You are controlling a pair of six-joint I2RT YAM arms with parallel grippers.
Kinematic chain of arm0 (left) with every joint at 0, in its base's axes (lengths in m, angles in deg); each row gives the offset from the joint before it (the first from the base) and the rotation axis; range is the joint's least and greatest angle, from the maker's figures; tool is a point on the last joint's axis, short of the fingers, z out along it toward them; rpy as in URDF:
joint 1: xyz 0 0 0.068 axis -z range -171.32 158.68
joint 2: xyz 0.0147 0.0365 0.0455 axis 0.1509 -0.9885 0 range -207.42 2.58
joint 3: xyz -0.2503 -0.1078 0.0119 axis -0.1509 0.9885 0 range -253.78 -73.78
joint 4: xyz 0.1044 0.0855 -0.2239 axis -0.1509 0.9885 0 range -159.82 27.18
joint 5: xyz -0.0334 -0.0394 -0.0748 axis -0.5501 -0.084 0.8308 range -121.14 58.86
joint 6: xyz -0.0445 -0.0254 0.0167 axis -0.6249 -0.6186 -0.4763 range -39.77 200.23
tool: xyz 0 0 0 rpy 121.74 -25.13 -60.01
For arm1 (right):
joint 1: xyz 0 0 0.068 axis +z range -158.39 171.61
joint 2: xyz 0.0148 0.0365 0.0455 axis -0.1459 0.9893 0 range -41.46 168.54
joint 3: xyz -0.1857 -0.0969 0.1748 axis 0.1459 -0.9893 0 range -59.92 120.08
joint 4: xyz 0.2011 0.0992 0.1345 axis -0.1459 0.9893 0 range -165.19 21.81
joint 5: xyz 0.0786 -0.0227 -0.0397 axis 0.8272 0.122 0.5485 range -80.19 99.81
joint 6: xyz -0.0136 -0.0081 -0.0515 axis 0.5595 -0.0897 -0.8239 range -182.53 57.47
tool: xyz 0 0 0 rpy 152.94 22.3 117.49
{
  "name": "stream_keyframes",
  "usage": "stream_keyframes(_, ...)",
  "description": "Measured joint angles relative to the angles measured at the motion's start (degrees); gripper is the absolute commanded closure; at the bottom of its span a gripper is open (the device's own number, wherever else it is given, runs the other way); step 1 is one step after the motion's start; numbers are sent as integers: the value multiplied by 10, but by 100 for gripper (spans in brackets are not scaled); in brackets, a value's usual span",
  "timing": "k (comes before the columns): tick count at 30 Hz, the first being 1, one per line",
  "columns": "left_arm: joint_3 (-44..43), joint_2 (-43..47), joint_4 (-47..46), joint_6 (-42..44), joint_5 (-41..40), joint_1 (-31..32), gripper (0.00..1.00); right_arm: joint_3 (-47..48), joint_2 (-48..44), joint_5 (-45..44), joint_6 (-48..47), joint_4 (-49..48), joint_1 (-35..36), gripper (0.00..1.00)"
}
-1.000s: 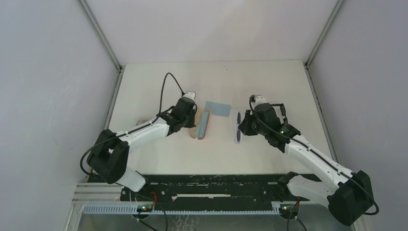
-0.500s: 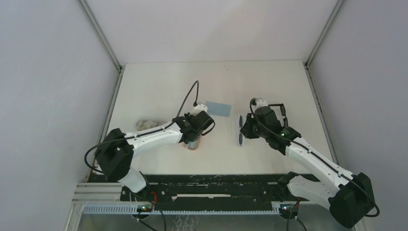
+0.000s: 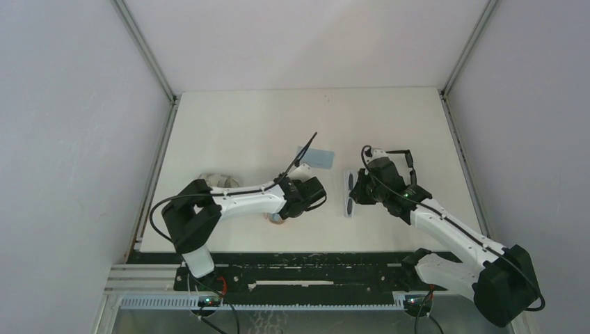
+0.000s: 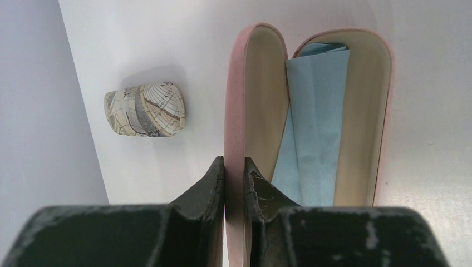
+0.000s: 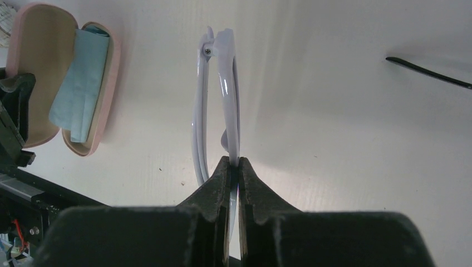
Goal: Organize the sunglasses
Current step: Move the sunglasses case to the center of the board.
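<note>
Since a second ago the left gripper (image 4: 234, 162), clamped on the open pink case's (image 4: 261, 83) wall, has dragged it toward the near edge, while the right gripper (image 5: 234, 162), pinched on the sunglasses (image 5: 228, 72), has carried them slightly nearer, right of the case.

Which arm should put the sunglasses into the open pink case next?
Right, probably. The right gripper is shut on the sunglasses, not far from the pink case. The left gripper is busy pinching that case's edge.
</note>
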Motion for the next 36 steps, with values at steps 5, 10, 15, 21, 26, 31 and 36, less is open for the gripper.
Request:
stream_keyframes(5, -3, -9, 0, -11, 3, 9, 69, -3, 13, 13, 6, -7, -1, 100)
stream_keyframes(10, -4, -11, -1, -20, 6, 13, 62, -3, 13, 20, 7, -13, -3, 100)
stream_keyframes(15, -4, -11, -4, -23, 16, 13, 60, -3, 16, 24, 7, -15, -4, 100)
stream_keyframes(21, -3, 4, -17, -23, 42, 13, 59, -3, 19, 27, 10, -18, -4, 100)
stream_keyframes(26, -3, 21, -28, -24, 70, 13, 59, -3, 21, 30, 11, -19, -4, 100)
stream_keyframes(31, -3, 32, -40, -24, 101, 14, 59, -3, 27, 37, 16, -22, -4, 100)
stream_keyframes(36, -3, 35, -45, -24, 112, 15, 61, -7, 43, 55, 26, -45, -4, 100)
